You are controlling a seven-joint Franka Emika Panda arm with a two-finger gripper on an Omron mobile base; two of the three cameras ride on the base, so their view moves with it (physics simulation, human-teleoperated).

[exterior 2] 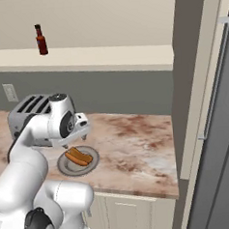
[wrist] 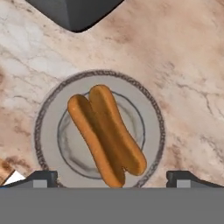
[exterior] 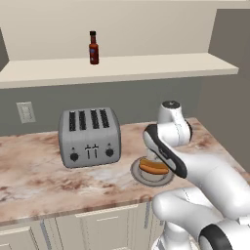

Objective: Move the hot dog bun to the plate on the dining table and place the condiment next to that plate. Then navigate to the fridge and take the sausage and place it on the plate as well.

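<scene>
The orange-tan hot dog bun [wrist: 106, 135] lies on a pale grey plate [wrist: 48, 131] with a mottled rim, on the marbled counter over cream cabinets. The bun [exterior: 154, 167] and the plate [exterior: 139, 173] sit just right of a toaster; they are the bun [exterior 2: 78, 156] and plate [exterior 2: 64, 167] in the right base view. My gripper [wrist: 113, 179] hangs directly above the bun, open, its fingertips [wrist: 43, 177] spread wider than the bun and apart from it. The gripper [exterior 2: 74, 142] points down. The condiment bottle [exterior: 93, 48] [exterior 2: 41, 39] stands on the upper shelf. The dining table and the sausage are out of view.
A silver four-slot toaster [exterior: 90, 136] [exterior 2: 31, 112] stands left of the plate. The cream shelf [exterior: 146, 66] runs above the counter. The dark grey fridge [exterior 2: 225, 152] with a long silver handle [exterior 2: 209, 95] rises at the right, past a tall cream panel [exterior 2: 191, 106].
</scene>
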